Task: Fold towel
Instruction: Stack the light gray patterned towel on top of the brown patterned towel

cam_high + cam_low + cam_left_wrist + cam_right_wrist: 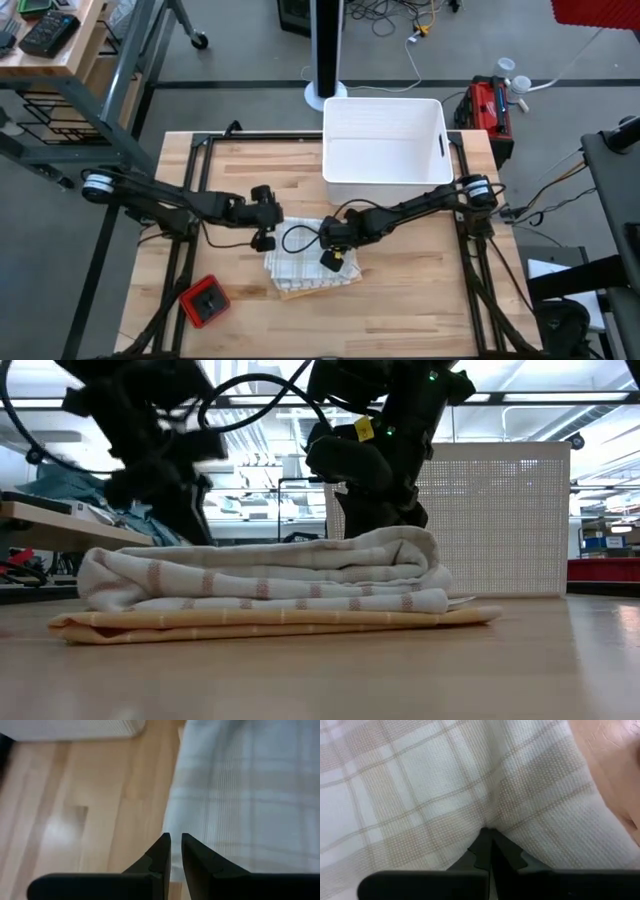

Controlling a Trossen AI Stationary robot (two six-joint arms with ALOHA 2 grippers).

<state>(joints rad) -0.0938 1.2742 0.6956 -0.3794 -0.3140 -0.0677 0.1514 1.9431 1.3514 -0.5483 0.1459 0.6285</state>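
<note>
Folded in a soft pile, the checked towel (265,585) lies in the middle of the table (420,300), on a yellow cloth (250,624). The right gripper (490,851) presses its closed fingers into the towel's top, while the left gripper (175,851) moves near its left edge, fingers almost shut on nothing. If the right fingers drag sideways, the layers could slide and the fold come apart.

The wooden table (420,300) carries a folded towel (305,265), a white bin (383,150) and a red block (204,302).

Folded white plaid towel (300,262) lies mid-table, seemingly atop yellow cloth (270,624)
</note>
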